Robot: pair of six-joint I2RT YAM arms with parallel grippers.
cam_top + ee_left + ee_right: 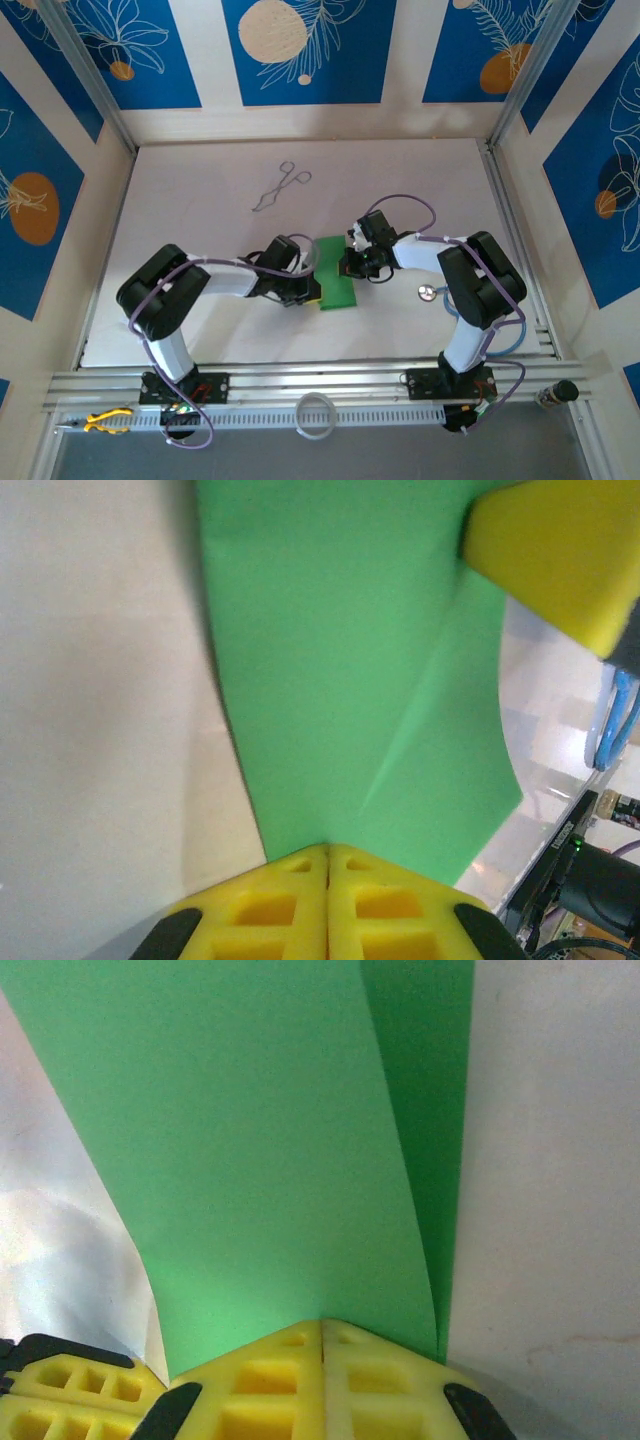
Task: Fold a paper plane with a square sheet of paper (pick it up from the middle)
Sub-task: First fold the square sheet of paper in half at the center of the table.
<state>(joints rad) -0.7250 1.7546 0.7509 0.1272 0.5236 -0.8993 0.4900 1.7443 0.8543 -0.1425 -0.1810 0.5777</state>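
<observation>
The square sheet of paper [337, 284] is bright green and folded over, at the middle of the table between the two arms. My left gripper [306, 288] is at its left edge and my right gripper [349, 266] at its right edge. In the left wrist view the yellow jaws of the left gripper [327, 849] are pressed together on the near edge of the sheet [340, 660], which shows a slanting crease. The right gripper [322, 1324] is likewise shut on the sheet [250, 1140], with a second layer showing at its right side.
Thin metal forceps [280, 188] lie on the white table [200, 180] at the back. A small round item [427, 292] sits by the right arm. A white ring [315, 413] and a yellow tool [105, 420] rest on the front rail.
</observation>
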